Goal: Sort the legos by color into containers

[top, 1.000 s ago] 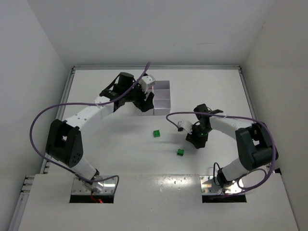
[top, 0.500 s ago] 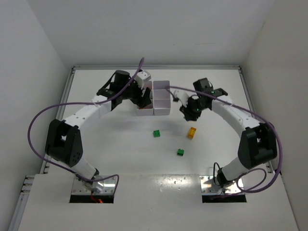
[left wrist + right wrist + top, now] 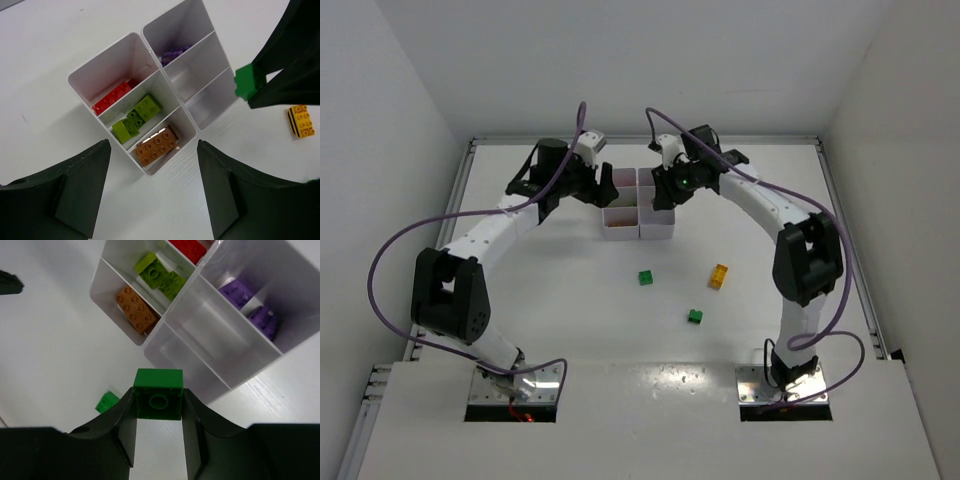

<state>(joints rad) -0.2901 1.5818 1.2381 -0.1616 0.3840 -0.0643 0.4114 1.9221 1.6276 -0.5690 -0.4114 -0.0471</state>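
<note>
The containers (image 3: 640,212) stand as a white six-compartment block at the back middle. My right gripper (image 3: 667,190) hovers at its right side, shut on a dark green lego (image 3: 158,394), which hangs just outside an empty corner compartment (image 3: 172,357); the same held green lego (image 3: 245,82) shows in the left wrist view. My left gripper (image 3: 154,195) is open, with nothing between its fingers, over bare table to the left of the block (image 3: 155,75). Inside lie a red lego (image 3: 114,96), lime green legos (image 3: 135,119), an orange lego (image 3: 156,145) and purple legos (image 3: 172,51).
Three loose legos lie on the table in front of the block: a green one (image 3: 646,277), a yellow-orange one (image 3: 719,275) and another green one (image 3: 695,316). White walls close the table on the left, back and right.
My right arm has swung from the table's middle right up to the containers, uncovering the yellow-orange lego. My left gripper has drawn back leftwards off the block.
</note>
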